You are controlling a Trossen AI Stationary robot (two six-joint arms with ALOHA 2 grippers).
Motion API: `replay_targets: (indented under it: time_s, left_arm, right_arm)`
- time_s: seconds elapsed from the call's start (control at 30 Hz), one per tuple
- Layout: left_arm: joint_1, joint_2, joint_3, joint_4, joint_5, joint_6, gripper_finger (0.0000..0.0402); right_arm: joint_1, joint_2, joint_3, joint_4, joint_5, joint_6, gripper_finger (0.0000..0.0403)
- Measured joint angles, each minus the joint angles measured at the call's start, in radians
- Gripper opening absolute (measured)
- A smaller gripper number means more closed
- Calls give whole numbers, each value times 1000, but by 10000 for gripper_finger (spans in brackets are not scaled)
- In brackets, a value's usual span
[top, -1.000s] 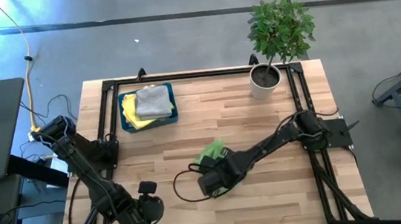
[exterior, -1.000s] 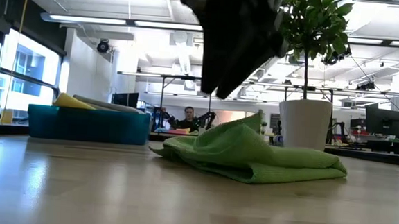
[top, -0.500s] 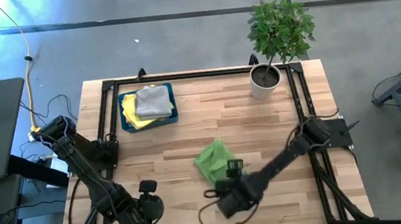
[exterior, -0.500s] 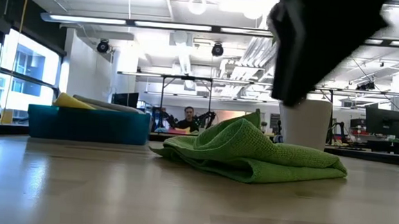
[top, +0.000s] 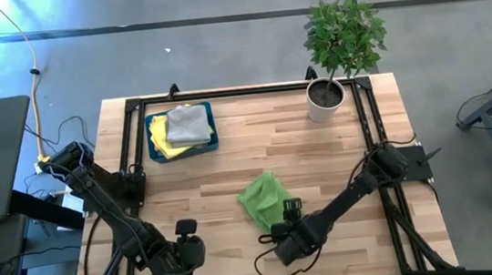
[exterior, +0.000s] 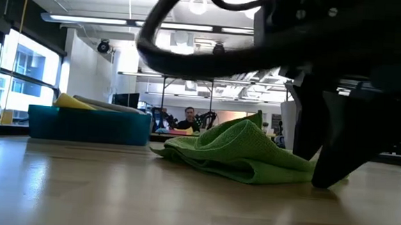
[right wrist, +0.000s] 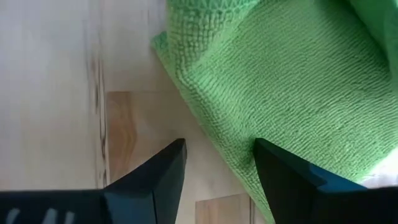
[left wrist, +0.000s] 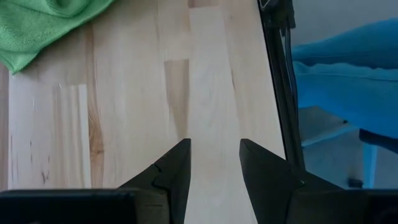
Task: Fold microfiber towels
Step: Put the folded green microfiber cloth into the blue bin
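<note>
The bright green microfiber towel (top: pixel 263 199) lies loosely bunched in the middle of the pale wooden slatted table (top: pixel 320 148), rumpled and humped in the low view, so by my reading this one is not yet folded flat. Off in the far left corner sits the dark teal rectangular tray (top: pixel 211 141), and it holds a grey folded cloth (top: pixel 188 123) stacked on a yellow one (top: pixel 160 137), which looks like finished work; any other towels are out of sight. A potted green plant in a white pot (top: pixel 325 98) stands in the far right corner. Now the right gripper (right wrist: pixel 216 158) is down low at the towel's near edge, fingers parted with nothing between them, the woven hem lying just ahead of the tips. The left gripper (left wrist: pixel 214 155) waits near the table's front left, fingers apart over bare wood, holding nothing. Next up, I'd say, is catching that hem.
</note>
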Motion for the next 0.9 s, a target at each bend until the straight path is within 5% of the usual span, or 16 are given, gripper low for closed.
replay_targets:
  time_s: [0.2, 0.53, 0.9]
  left_arm:
    - [10, 0, 0, 9, -15, 1, 129]
    - [8, 0, 0, 9, -62, 59, 129]
    - [7, 2, 0, 10, -78, 165, 129]
  right_arm:
    - [-23, 0, -7, 47, -24, 2, 161]
    - [-67, 4, -7, 123, -63, 196, 11]
    - [-159, 14, 148, 90, -227, 285, 3]
